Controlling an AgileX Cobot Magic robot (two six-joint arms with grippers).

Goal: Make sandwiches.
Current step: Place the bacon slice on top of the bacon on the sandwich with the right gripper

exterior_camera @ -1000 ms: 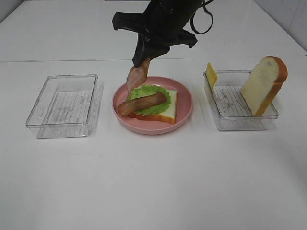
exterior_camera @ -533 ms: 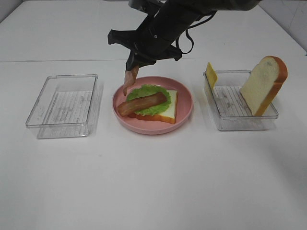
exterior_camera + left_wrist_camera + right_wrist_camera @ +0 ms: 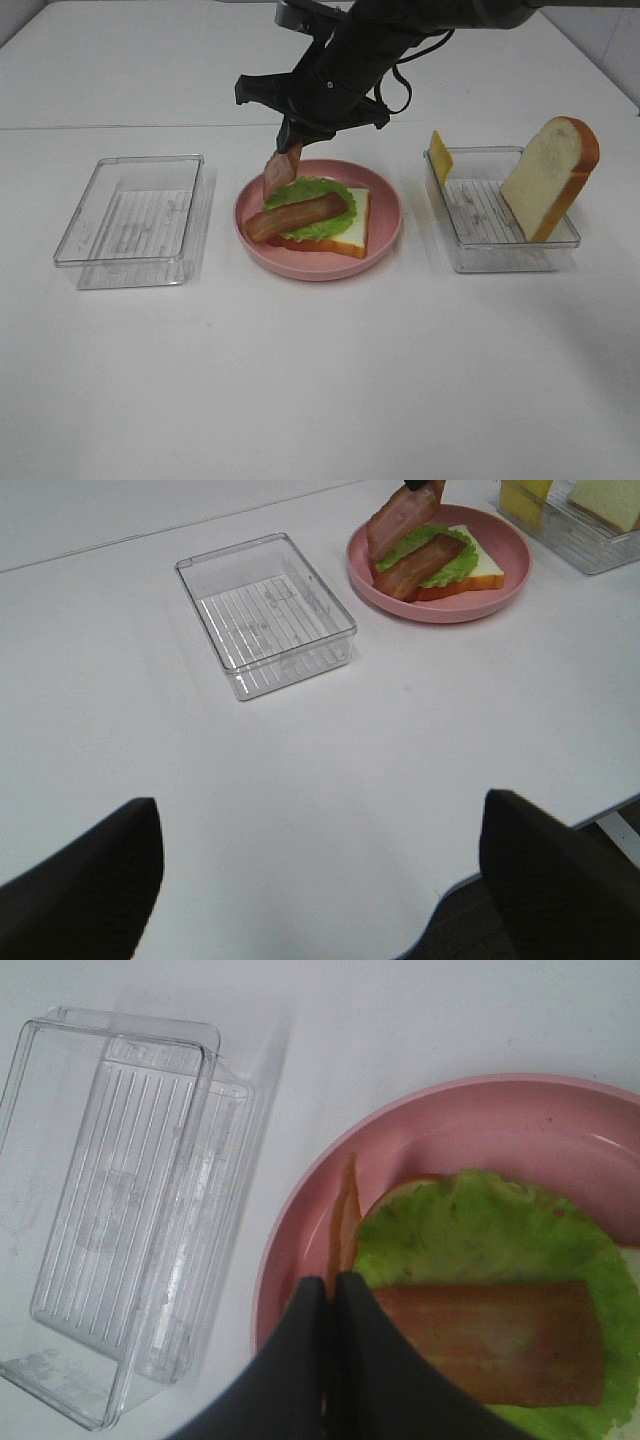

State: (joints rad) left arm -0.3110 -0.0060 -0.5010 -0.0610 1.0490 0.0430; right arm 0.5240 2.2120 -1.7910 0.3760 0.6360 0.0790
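On the pink plate [image 3: 385, 225] lies a white bread slice [image 3: 352, 228] topped with a green lettuce leaf [image 3: 318, 195] and one bacon strip [image 3: 297, 217]. My right gripper [image 3: 291, 135] hovers over the plate's back left rim, shut on a second bacon strip [image 3: 277, 171] that hangs down from it. In the right wrist view the shut fingertips [image 3: 330, 1295] pinch that strip [image 3: 345, 1210] edge-on beside the lettuce [image 3: 470, 1240]. My left gripper [image 3: 320, 900] is open and empty, far from the plate [image 3: 500, 580]. An upright bread slice [image 3: 550, 175] and a cheese slice [image 3: 440, 155] stand in the right tray [image 3: 500, 255].
An empty clear tray [image 3: 135, 215] sits left of the plate, close to its rim; it also shows in the left wrist view [image 3: 265, 610] and the right wrist view [image 3: 110, 1210]. The right arm's black body hangs over the table's back middle.
The right arm has shifted its pose above the plate. The hanging bacon swung a little left, then back toward the lettuce, still held. The food on the plate has not moved.
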